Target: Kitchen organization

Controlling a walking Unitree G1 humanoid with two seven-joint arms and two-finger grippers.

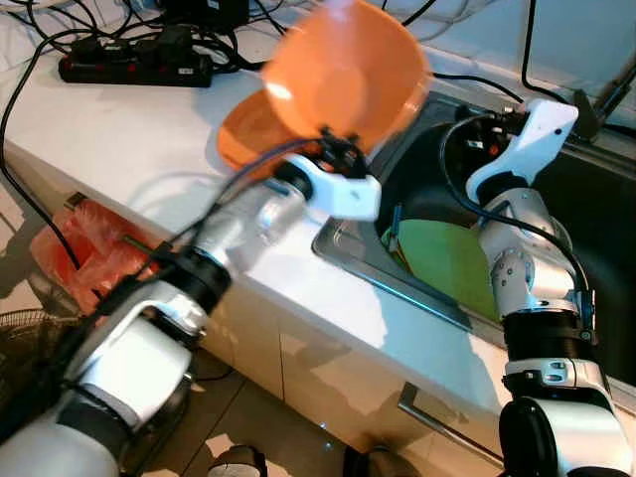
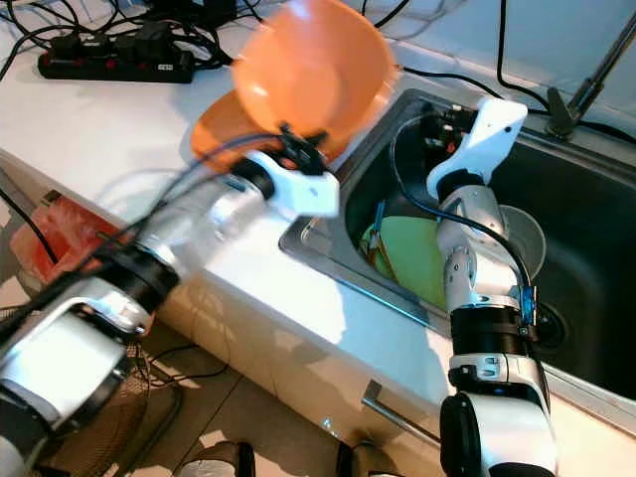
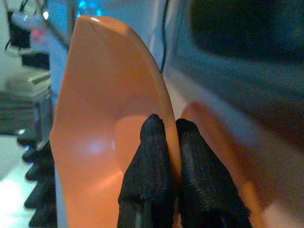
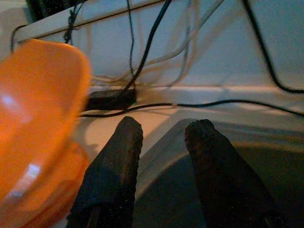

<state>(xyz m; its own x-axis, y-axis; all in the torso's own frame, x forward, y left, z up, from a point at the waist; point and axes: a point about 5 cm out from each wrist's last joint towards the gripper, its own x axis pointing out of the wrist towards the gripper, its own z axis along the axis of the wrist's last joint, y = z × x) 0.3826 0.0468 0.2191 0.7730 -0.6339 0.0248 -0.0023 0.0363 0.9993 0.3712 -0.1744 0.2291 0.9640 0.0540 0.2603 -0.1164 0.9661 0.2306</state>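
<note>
You have the white countertop (image 1: 129,129) running along the robot's left and the dark stainless steel sink (image 2: 586,248) set into it on the right, and the job sits between the two. Judging by how things lie, you are midway: a flat green plate (image 2: 412,256) leans in the sink basin and a pale round cup or small bowl (image 2: 525,237) sits just beside the right arm, so the sink is not yet emptied. On the counter just beside the sink rim lies a second orange plastic bowl (image 1: 248,134), partly hidden behind the raised one.

Your task's thing, the big orange plastic bowl (image 1: 343,70), is in the air above that counter bowl, tilted so its hollow faces the camera, close to the sink's left edge. It looks blurred, so it is probably on the move. The left gripper (image 1: 336,141) holds it by the rim: in the left wrist view the two fingertips (image 3: 154,137) pinch the orange wall between them, jaws narrow.

The right gripper (image 4: 164,142) hangs over the sink's back edge with its jaws apart and nothing between them. A black power strip (image 1: 134,68) and its cables lie at the counter's far end; keep the bowl clear of them.

I judge what is left as setting this bowl down, likely nested on its twin, then the sink items.
</note>
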